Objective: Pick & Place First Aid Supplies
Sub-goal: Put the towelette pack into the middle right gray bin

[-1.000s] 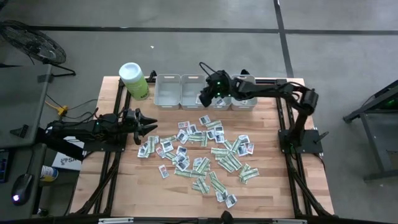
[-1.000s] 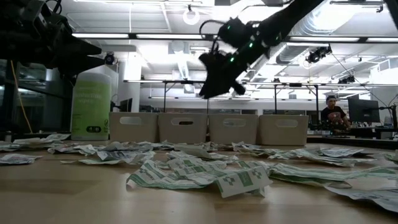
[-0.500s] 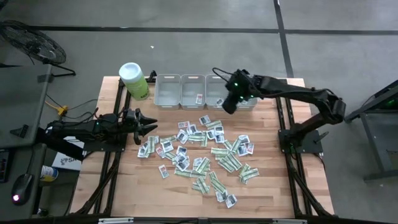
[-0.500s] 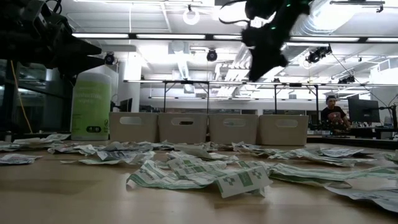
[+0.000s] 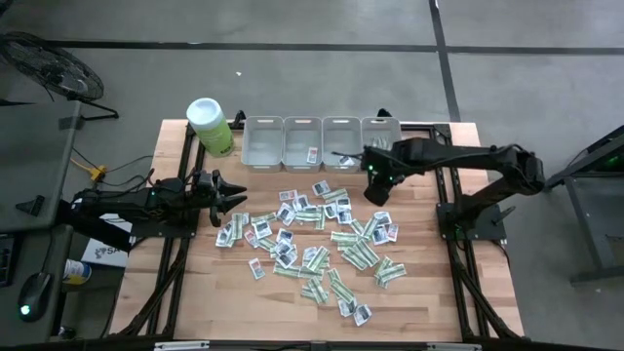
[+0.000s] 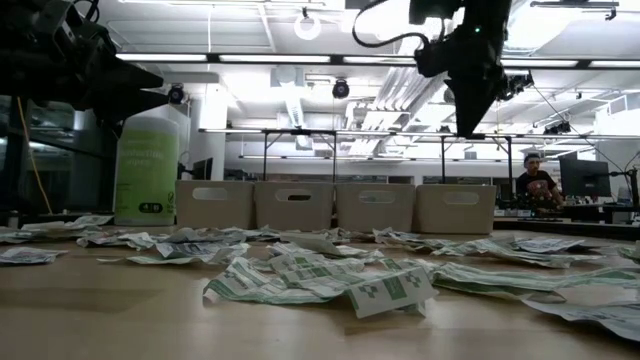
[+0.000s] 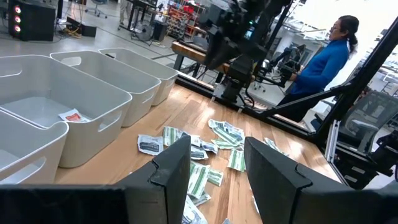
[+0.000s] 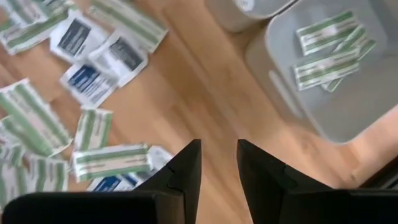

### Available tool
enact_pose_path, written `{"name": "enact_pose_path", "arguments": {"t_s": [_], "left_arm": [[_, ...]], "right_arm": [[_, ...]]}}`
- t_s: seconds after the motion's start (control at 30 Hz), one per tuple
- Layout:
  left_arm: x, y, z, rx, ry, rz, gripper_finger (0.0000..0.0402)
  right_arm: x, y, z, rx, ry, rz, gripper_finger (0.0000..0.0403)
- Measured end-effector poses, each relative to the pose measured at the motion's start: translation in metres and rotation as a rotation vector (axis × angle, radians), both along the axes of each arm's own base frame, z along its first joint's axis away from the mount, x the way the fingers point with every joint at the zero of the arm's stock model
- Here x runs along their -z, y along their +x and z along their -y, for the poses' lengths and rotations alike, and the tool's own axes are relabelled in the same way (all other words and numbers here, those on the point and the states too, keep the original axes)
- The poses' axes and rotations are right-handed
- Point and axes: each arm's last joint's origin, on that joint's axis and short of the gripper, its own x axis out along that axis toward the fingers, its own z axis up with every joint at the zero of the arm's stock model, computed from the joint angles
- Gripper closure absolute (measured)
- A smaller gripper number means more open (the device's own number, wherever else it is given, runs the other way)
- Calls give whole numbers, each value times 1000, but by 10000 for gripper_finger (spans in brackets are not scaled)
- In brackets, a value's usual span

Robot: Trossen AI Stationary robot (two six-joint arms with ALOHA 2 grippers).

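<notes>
The right gripper (image 5: 376, 194) hangs empty with its fingers apart, just in front of the row of four grey rectangular plastic bins (image 5: 322, 144), over bare table by the far edge of the scattered flat paper first aid packets (image 5: 310, 234). A few green-and-white strips (image 8: 328, 50) lie in one bin. The left gripper (image 5: 230, 197) waits, fingers spread, left of the pile.

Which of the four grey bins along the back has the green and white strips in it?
The bin at the right end of the row, nearest the right hand, holds green-and-white strips; none show in the others.
</notes>
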Motion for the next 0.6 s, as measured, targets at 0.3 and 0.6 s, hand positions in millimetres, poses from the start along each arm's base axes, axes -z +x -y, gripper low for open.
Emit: {"name": "enact_pose_path", "arguments": {"t_s": [0.3,0.6], "left_arm": [[0,0,0,0,0,0,252],[0,0,0,0,0,0,252]], "right_arm": [[29,-10,-23,-4,42,-107,306],[97,-32,-28,34,91,-165,306]]}}
